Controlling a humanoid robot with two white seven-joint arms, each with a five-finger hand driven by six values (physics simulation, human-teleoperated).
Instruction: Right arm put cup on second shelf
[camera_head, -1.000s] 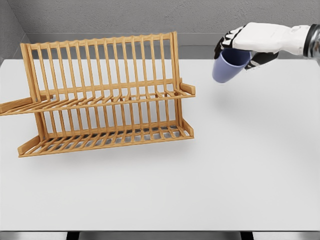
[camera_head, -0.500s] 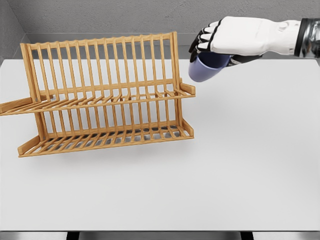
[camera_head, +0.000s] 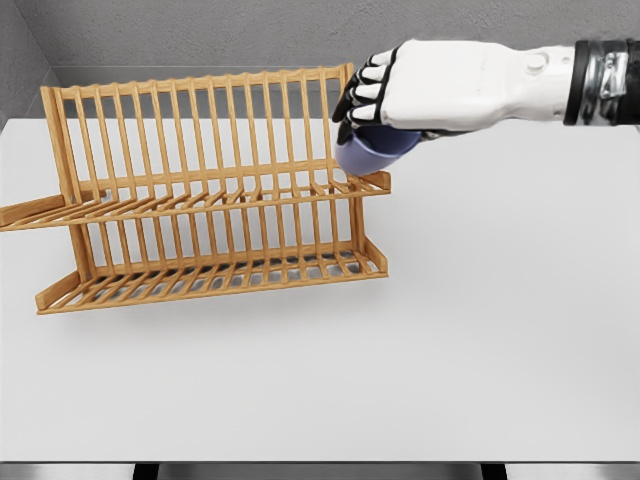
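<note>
Right robot hand (camera_head: 385, 100) was seen coming in from the right side of the picture, with its white arm stretched to the left above the bench (camera_head: 480, 330). Its fingers were curled down around a blue cup (camera_head: 372, 152), so the cup was gripped from above and held in the air. The cup was tilted, and only its lower part was visible under the palm. It was placed just at the right end of the wooden dish rack (camera_head: 210, 190), close over the right edge of the upper shelf (camera_head: 240, 198). Whether the cup touched the rack could not be decided from this view. The rack stood on the left half of the white bench, with a row of upright bars at the far side and a lower shelf (camera_head: 215, 275) nearer to the camera. A grey wall (camera_head: 200, 30) was seen behind the bench.
</note>
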